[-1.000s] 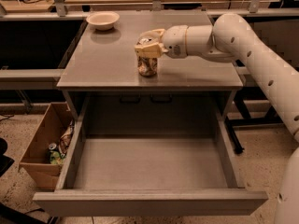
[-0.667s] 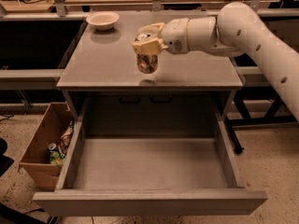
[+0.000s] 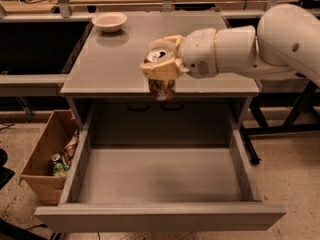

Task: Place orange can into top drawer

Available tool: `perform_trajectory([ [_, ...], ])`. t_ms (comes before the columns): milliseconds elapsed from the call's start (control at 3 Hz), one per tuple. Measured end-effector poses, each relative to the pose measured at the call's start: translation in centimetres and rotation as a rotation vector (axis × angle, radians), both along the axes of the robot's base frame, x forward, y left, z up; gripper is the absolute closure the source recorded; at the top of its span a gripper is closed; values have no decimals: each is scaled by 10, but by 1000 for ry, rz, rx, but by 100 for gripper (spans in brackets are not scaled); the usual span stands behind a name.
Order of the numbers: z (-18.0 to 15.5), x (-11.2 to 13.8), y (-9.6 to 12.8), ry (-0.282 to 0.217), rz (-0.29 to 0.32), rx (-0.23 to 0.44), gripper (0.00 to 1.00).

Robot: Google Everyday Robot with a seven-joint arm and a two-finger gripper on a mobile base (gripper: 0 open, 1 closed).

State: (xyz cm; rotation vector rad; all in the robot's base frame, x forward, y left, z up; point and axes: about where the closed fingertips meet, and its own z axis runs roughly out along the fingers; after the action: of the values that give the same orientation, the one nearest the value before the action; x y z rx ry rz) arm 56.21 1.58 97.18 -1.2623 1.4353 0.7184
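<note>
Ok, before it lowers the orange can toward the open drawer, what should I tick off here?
1. Grasp: the gripper shut on the orange can: ok.
2. Can clear of the tabletop: ok.
3. The top drawer pulled open: ok.
4. Drawer floor bare: ok.
5. Can over the drawer opening: cannot tell; it shows at the table's front edge.
6. The bowl out of the way: ok, back left corner.

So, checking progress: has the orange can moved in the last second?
Yes. Held in the gripper, the orange can has come forward from mid-tabletop to the front edge of the table, away from the bowl, nearer the top drawer.
</note>
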Motion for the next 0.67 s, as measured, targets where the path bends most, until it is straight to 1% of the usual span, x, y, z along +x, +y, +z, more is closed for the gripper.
perform_trajectory([
  [333,-53,-43,-17,64,17,-5,100],
  [667,-116,-64,-37,73,-11,39,100],
])
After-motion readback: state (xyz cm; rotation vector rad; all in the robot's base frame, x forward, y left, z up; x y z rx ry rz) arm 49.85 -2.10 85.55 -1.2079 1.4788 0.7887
